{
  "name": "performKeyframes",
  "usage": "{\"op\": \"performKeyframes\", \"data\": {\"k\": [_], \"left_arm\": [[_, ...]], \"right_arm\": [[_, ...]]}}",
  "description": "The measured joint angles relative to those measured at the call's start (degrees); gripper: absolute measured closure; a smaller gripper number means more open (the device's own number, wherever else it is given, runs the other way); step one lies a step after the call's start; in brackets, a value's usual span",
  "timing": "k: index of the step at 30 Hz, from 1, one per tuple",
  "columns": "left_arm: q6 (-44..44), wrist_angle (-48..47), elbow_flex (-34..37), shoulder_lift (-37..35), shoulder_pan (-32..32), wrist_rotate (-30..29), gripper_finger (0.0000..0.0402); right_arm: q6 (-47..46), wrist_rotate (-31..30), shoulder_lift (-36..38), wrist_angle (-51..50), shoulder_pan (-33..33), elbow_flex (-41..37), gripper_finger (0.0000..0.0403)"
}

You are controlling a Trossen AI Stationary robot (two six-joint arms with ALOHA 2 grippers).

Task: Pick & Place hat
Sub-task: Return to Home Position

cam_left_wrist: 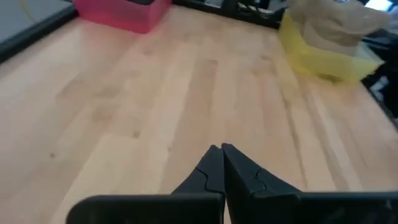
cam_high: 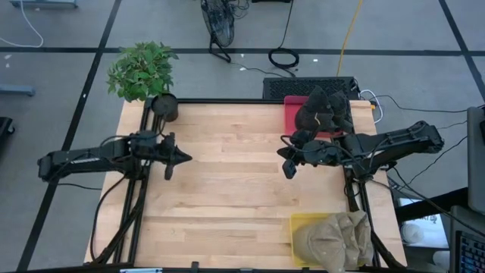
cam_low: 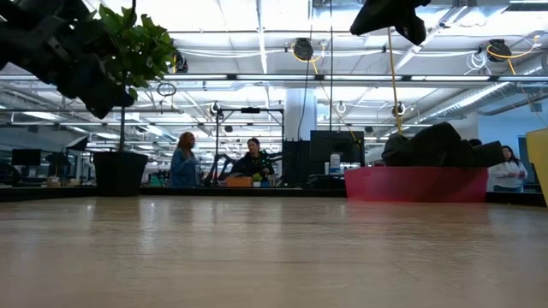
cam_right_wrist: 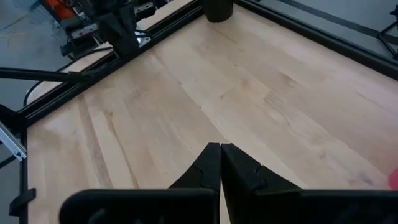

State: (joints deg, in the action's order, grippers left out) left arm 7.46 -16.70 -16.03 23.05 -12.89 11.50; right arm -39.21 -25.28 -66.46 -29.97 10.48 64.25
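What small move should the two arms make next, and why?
Probably draw both arms back toward their rest pose. The brown caps lie in the yellow bin, the dark caps in the red bin, and the left gripper and right gripper are shut on nothing above the table, so no sorting seems left.

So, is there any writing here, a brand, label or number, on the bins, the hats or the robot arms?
No text can be read anywhere.
pink bin and yellow bin: no lettering shows.
dark hats and tan hats: no logo is visible.
left gripper and right gripper, both shut: plain dark, no marking.
monitor behind the table: too small to read.
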Motion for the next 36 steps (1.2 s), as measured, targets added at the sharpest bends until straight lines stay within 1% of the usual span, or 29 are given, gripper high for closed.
{"op": "performKeyframes", "data": {"k": [2,3,5,10,14,22,28,32,34,36], "left_arm": [[-0.3,-0.2,0.0,0.9,0.6,-2.8,0.0401],[0.5,-0.1,0.2,1.4,0.9,-5.2,0.0401],[2.6,-1.1,1.2,1.9,1.3,-6.9,0.0401],[9.5,-0.4,4.7,1.9,3.4,-7.0,0.0401],[10.3,-0.3,6.5,1.5,6.0,-8.6,0.0401],[14.7,-0.2,8.8,1.5,10.6,-7.7,0.0401],[13.8,0.0,10.2,1.6,13.1,-8.5,0.0401],[12.5,0.2,10.2,1.4,13.4,-9.7,0.0401],[12.1,2.1,10.6,0.8,13.4,-10.1,0.0401],[11.1,6.9,11.7,-0.5,13.4,-10.4,0.0401]], "right_arm": [[0.5,0.0,0.0,0.5,0.0,-0.3,0.0403],[0.7,0.0,0.0,0.6,0.0,-0.6,0.0403],[0.7,0.1,0.0,1.3,0.0,-1.3,0.0403],[0.7,0.0,0.0,2.1,0.0,-2.2,0.0403],[1.1,0.0,0.0,2.3,0.0,-2.3,0.0403],[1.5,0.0,0.0,2.1,0.0,-2.3,0.0403],[2.0,-0.1,0.0,2.1,0.0,-2.3,0.0403],[2.0,0.0,0.0,2.1,0.0,-2.3,0.0403],[1.5,0.1,0.0,2.0,0.0,-2.3,0.0403],[0.9,0.1,0.0,1.7,0.0,-2.3,0.0403]]}}
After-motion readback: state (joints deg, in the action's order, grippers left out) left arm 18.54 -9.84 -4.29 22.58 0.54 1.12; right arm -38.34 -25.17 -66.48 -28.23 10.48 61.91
